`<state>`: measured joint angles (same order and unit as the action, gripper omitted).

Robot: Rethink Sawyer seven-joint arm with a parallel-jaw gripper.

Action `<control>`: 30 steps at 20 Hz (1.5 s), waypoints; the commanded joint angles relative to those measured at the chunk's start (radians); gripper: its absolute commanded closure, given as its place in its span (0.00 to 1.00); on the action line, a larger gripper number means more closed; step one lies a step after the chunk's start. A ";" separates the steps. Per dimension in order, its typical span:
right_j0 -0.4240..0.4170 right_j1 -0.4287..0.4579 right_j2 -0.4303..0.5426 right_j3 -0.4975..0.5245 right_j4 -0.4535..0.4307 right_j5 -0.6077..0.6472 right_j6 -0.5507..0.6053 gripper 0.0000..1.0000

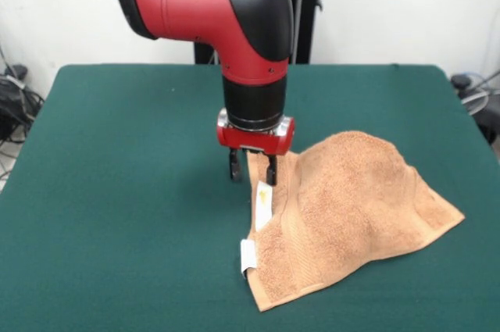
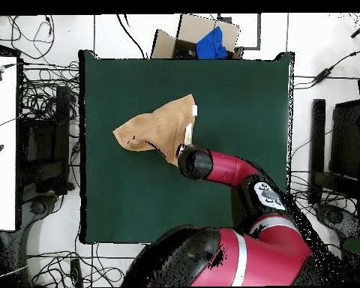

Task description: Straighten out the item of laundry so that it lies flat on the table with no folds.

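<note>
Looking at the front view, I see the end effector (image 1: 251, 168) with fingers apart, straddling a corner of the orange-tan towel (image 1: 351, 207). From there the towel spreads away, humped and rumpled, on the green counter (image 1: 117, 191), its white tags (image 1: 262, 205) just below the fingertips.

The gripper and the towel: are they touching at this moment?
Touching. In the front view the gripper stands open, and its one finger overlaps the towel at its far corner; the overhead view hides this spot.
</note>
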<state>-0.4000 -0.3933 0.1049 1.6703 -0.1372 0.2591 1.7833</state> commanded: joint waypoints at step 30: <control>0.017 0.176 0.016 -0.101 -0.065 -0.042 0.042 1.00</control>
<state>-0.3973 -0.3909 0.1052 1.6642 -0.1399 0.2600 1.7833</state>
